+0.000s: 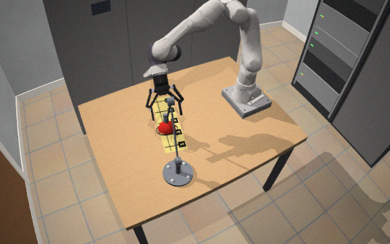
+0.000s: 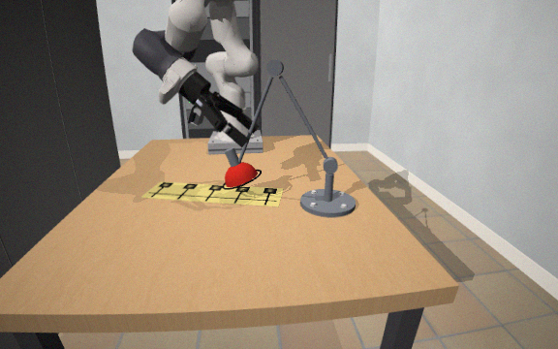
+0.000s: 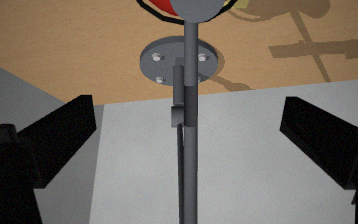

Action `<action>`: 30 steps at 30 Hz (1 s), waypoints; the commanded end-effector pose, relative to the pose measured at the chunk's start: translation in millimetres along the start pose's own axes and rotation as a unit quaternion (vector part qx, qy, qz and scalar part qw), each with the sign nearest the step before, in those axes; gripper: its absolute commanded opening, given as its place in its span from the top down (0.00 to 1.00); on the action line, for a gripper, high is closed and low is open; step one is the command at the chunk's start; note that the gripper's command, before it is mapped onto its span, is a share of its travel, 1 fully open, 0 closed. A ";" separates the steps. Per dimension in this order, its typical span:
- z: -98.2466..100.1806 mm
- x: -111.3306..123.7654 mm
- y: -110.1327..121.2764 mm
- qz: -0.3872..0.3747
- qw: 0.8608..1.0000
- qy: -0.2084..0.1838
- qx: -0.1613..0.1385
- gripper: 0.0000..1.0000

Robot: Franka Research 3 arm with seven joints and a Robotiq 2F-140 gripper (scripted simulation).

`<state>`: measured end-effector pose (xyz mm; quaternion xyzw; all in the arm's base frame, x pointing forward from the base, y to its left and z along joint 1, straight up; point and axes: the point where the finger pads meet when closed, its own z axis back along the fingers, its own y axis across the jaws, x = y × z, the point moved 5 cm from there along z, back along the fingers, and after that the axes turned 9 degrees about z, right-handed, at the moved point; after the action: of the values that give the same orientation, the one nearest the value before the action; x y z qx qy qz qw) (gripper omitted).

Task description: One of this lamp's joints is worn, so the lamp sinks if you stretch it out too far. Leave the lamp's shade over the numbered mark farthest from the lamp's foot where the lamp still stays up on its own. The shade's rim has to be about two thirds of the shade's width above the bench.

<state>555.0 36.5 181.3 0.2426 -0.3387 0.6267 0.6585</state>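
Note:
The lamp has a grey round foot on the bench, two thin grey arms meeting at a high elbow joint, and a red shade. The shade hangs low over the yellow strip of numbered marks, above the second mark from the foot's end. My gripper is open, its fingers wide on either side of the lamp's upper arm without touching it. In the wrist view the foot and the shade's edge show beyond the arm.
The robot's base plate stands at the middle of the bench's right edge. The strip runs from the lamp's foot toward the far edge. A rack cabinet stands to the right of the bench.

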 end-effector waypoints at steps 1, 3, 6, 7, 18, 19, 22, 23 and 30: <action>0.1 0.1 -0.1 0.000 1.000 0.000 0.000 0.00; 0.1 0.1 -0.1 0.000 1.000 0.000 0.000 0.00; 0.1 0.1 -0.1 0.000 1.000 0.000 0.000 0.00; 0.1 0.1 -0.1 0.000 1.000 0.000 0.000 0.00; 26.1 0.4 0.5 0.000 1.000 0.000 0.000 0.00; 30.4 0.5 0.6 0.000 1.000 0.000 0.000 0.00; 43.4 0.6 0.9 0.000 1.000 0.000 0.000 0.00; 47.7 0.7 1.0 0.000 1.000 0.000 0.000 0.00; 69.2 0.7 1.2 0.000 1.000 0.000 -0.001 0.00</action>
<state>549.3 -14.1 221.7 0.2310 -0.3429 0.6270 0.6603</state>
